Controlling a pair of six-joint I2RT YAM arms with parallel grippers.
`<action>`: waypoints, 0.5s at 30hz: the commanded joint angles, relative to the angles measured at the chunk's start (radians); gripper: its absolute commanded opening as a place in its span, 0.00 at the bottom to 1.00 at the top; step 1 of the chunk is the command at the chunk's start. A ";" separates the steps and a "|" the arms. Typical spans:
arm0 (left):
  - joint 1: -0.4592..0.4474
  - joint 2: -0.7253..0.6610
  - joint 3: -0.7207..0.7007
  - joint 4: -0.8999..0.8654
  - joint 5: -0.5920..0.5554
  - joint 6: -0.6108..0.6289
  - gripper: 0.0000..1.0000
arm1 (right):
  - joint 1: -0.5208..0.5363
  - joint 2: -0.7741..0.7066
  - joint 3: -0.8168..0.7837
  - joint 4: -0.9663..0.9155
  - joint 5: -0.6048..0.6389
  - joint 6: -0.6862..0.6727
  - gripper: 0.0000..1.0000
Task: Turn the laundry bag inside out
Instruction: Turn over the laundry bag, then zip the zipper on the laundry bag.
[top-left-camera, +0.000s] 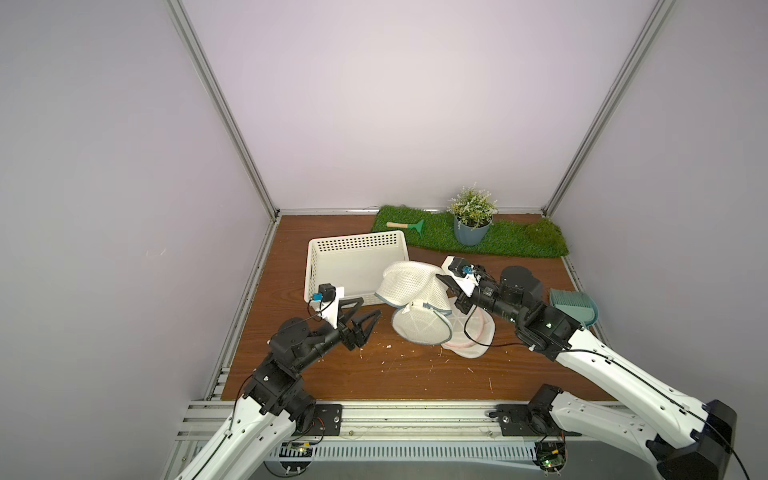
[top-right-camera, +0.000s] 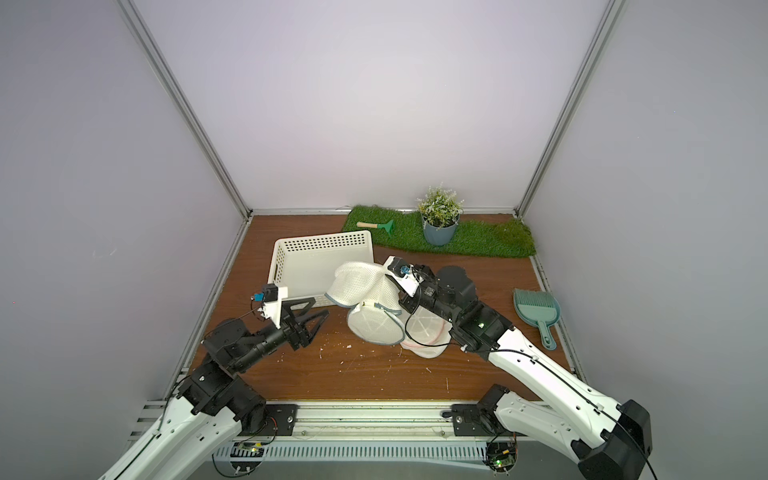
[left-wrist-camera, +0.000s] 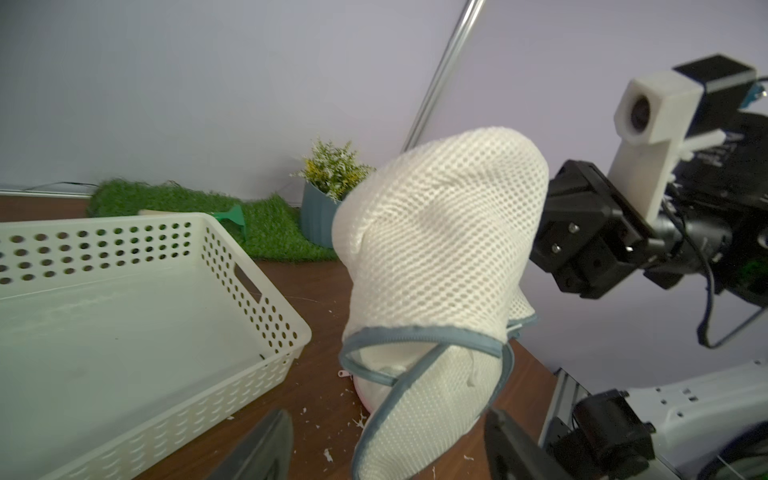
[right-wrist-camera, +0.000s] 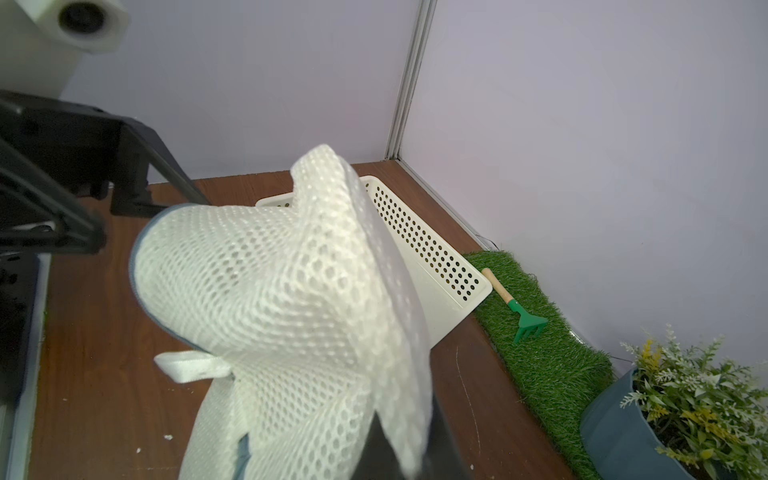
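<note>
I judge I am midway through the eversion, at a regrasp. My right gripper (top-left-camera: 445, 281) is mostly buried in the mesh. Its jaws are closed, and from the way the fabric fans out from them in the right wrist view I take it they pinch a fold of the laundry bag (top-left-camera: 409, 284), holding its upper part up off the table (top-left-camera: 374, 374). The bag hangs there as a tented hood just in front of the white basket (top-left-camera: 316, 257). Its lower, rounder half hangs above the wood and partly above a second, pink-edged mesh piece (top-left-camera: 467, 345). My left gripper (top-left-camera: 370, 306) is spread wide and has hold of nothing. It sits well up and near the bag, facing it but not touching, and in the left wrist view its two fingers (left-wrist-camera: 266, 449) frame the bag's lower half. The grey-blue trim (left-wrist-camera: 415, 332) of the opening loops across the bag there, twisted over itself. The next move, as I see it, belongs to the left side: ease forward, close on that trim rather than on loose mesh, then draw the rim back over the raised hood while the right grip holds firm. I cannot tell from here which layer is inside and which is outside, so the trim is my safest landmark. The twist in it could make me catch two layers at once.
</note>
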 joint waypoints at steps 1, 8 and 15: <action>0.008 0.029 -0.023 0.175 0.172 0.060 0.76 | 0.010 0.010 0.049 -0.009 -0.014 0.037 0.00; 0.008 0.250 -0.012 0.369 0.266 0.107 0.78 | 0.024 0.027 0.056 0.001 -0.045 0.033 0.00; 0.006 0.389 -0.029 0.592 0.311 0.061 0.77 | 0.039 0.056 0.072 0.040 -0.062 0.048 0.00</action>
